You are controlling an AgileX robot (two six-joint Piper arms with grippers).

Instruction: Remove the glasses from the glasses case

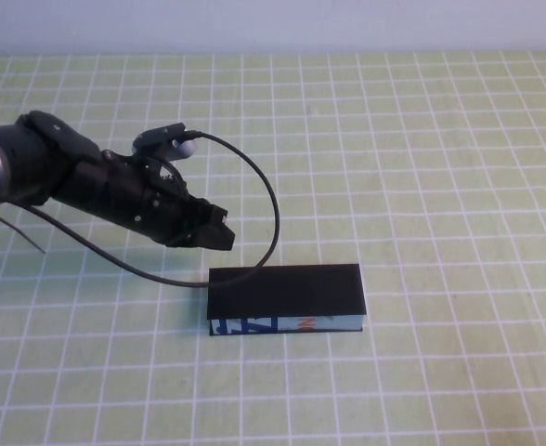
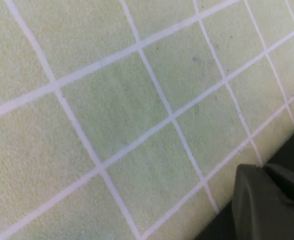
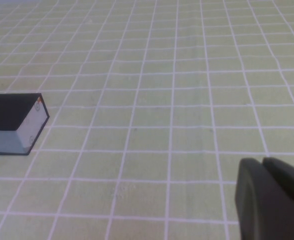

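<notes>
The glasses case [image 1: 285, 295] lies shut on the green checked mat, its matte black lid on top and its white front side with blue and orange marks facing me. The glasses are hidden. My left gripper [image 1: 219, 232] is shut and empty, low over the mat just behind the case's back left corner; in the left wrist view its fingers [image 2: 264, 200] are pressed together. My right gripper [image 3: 262, 162] is shut and empty and shows only in the right wrist view, well to the side of the case's white end [image 3: 32, 127].
A black cable [image 1: 273, 209] loops from the left arm out over the case's back left corner and back to the arm. The green checked mat [image 1: 422, 167] covers the whole table up to the white wall at the back.
</notes>
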